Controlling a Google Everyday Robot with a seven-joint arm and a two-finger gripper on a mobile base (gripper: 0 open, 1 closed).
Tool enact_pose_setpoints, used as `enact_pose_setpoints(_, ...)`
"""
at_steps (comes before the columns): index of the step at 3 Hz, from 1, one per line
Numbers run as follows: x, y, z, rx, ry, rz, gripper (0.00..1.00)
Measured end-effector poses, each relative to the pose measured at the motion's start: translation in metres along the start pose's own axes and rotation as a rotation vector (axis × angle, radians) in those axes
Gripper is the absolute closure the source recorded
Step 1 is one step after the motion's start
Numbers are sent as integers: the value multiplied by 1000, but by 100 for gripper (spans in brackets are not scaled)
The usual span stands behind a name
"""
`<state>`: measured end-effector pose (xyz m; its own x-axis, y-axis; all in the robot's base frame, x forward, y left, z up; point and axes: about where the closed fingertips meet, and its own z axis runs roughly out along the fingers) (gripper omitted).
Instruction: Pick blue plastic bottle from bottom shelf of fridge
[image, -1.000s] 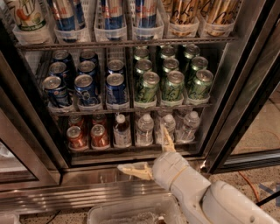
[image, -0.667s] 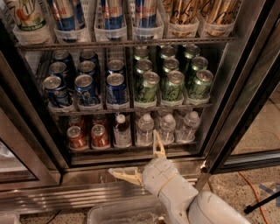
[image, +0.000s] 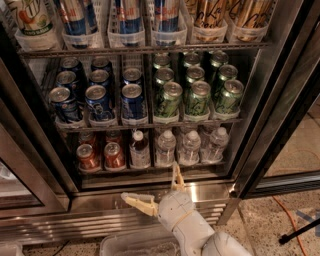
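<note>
— Where was your gripper (image: 150, 182)?
— Low before the steel base of the fridge (image: 100, 220), jaws spread wide apart, holding nothing.
— And the dark-drink bottle (image: 139, 148)?
— Upright on the fridge's bottom shelf (image: 150, 169), between red cans (image: 102, 156) and water bottles (image: 190, 147). Speckled floor (image: 260, 227) lay right of the fridge, an orange cable (image: 290, 216) across it.

drink bottle (image: 139, 149) on bottom shelf (image: 150, 169), cans (image: 114, 155) left, water bottles (image: 190, 148) right, gripper (image: 156, 188) in front below

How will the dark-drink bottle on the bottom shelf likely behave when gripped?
The dark-drink bottle looks full, so probably heavy for its size. Tall and narrow, it may tip against the neighbouring water bottle. The end effector hangs open below the bottom shelf.
</note>
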<state>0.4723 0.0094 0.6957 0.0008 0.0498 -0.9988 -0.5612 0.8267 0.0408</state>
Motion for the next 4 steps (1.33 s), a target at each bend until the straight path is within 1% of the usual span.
enact_pose_setpoints(1, 6, 0, 0, 0, -9, 37, 0)
enact_pose_setpoints(2, 6, 0, 0, 0, -9, 37, 0)
enact_pose_setpoints(3, 11, -1, 4, 23, 8, 9, 0)
enact_pose_setpoints(4, 31, -8, 24, 112, 28, -53, 0)
